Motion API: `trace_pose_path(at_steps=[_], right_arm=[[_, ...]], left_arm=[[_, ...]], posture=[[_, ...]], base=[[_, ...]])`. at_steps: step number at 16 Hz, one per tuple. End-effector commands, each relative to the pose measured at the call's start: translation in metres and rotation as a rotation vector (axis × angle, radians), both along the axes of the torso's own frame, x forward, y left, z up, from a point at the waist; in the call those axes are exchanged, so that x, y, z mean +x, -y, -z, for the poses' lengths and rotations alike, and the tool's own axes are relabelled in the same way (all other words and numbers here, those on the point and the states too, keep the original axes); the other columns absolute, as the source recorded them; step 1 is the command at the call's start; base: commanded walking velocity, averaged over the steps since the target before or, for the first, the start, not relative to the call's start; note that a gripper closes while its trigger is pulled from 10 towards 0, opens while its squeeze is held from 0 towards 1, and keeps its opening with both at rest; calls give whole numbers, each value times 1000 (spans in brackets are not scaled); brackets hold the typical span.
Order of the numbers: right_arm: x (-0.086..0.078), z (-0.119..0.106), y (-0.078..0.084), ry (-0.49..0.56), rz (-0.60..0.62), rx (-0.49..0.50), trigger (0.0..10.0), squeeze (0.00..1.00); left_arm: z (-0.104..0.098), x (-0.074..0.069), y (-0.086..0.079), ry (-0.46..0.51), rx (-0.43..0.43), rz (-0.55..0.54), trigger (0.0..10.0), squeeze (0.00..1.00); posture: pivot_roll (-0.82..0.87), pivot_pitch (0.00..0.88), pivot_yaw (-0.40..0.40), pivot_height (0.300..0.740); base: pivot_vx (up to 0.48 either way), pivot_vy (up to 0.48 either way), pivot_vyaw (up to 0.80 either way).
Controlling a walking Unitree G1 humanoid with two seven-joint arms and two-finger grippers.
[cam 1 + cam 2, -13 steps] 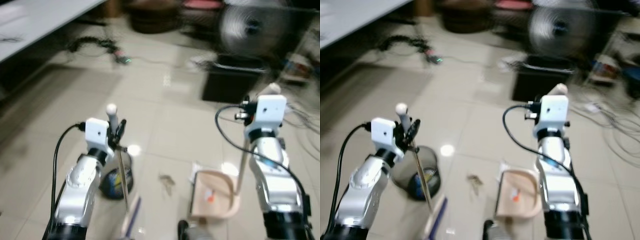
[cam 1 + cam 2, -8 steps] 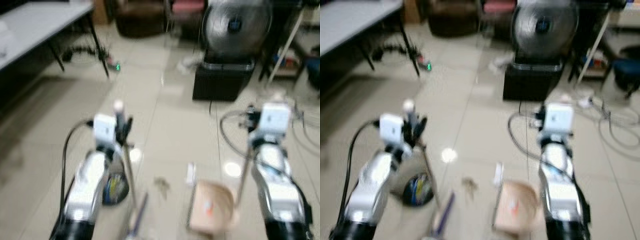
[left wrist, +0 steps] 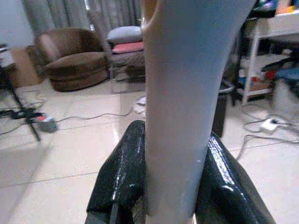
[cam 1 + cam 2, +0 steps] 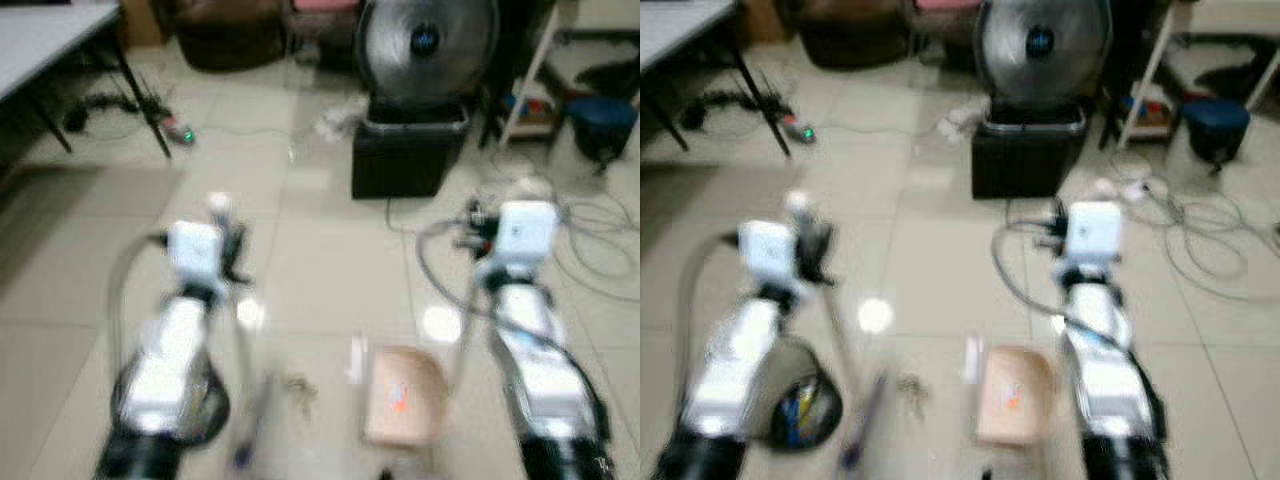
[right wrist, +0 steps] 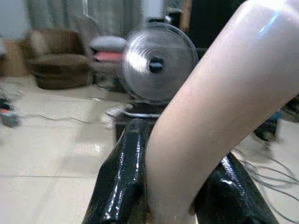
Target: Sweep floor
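My left gripper is shut on the pale broom handle, with a black finger pressed against each side of it. The broom shaft slants down to the brush on the tiles. My right gripper is shut on the cream dustpan handle, which is clamped between its fingers. The beige dustpan rests on the floor between my arms, with a small orange scrap in it. A little clump of debris lies on the tiles just left of the pan. The head views are blurred.
A wire bin with colourful contents stands under my left arm. Ahead stands a large fan on a black box. Loose cables lie on the right, a table leg and power strip on the left, and brown armchairs behind.
The whole picture has shifted: the camera has moved, and the fan and box now sit nearer the centre. Both grippers keep their hold; broom and dustpan stay between my arms.
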State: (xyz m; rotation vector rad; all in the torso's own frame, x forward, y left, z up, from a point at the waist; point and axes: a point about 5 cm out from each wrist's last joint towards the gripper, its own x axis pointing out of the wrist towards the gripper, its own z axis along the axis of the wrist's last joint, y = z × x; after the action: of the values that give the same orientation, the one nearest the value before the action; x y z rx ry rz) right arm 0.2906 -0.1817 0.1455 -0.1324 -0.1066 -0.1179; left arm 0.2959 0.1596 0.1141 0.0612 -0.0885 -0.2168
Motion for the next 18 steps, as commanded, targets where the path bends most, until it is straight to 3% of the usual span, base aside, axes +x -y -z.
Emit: trace_pose_path(at_steps=[1, 4, 10, 12, 15, 18], right_arm=[[2, -12, -9, 51, -28, -7, 10000, 0], [0, -7, -10, 43, -39, 30, 10000, 0], [-1, -2, -21, 46, -100, 43, 10000, 0], [1, -2, -24, 83, -130, 61, 10000, 0], [6, -3, -24, 122, -163, 13, 10000, 0], [17, 1, -31, 160, -200, -10, 10000, 0]], left_arm=[[-7, 1, -11, 34, 17, -31, 10000, 0], [-6, 0, -11, 28, 11, -20, 10000, 0], [-2, -4, -14, 19, 23, -39, 10000, 0], [-1, -4, -15, 23, 13, -60, 10000, 0], [-1, -3, -12, 48, 0, -67, 10000, 0], [-7, 1, -10, 127, -2, -82, 10000, 0]], posture=[[-80, 57, 43, 740], [-79, 56, 49, 740], [-72, 95, 49, 740], [-63, 139, 46, 740], [-58, 196, 33, 740], [-52, 255, 25, 740]], base=[[409, 0, 800], [397, 0, 0], [0, 0, 0], [0, 0, 0], [0, 0, 0], [0, 0, 0]])
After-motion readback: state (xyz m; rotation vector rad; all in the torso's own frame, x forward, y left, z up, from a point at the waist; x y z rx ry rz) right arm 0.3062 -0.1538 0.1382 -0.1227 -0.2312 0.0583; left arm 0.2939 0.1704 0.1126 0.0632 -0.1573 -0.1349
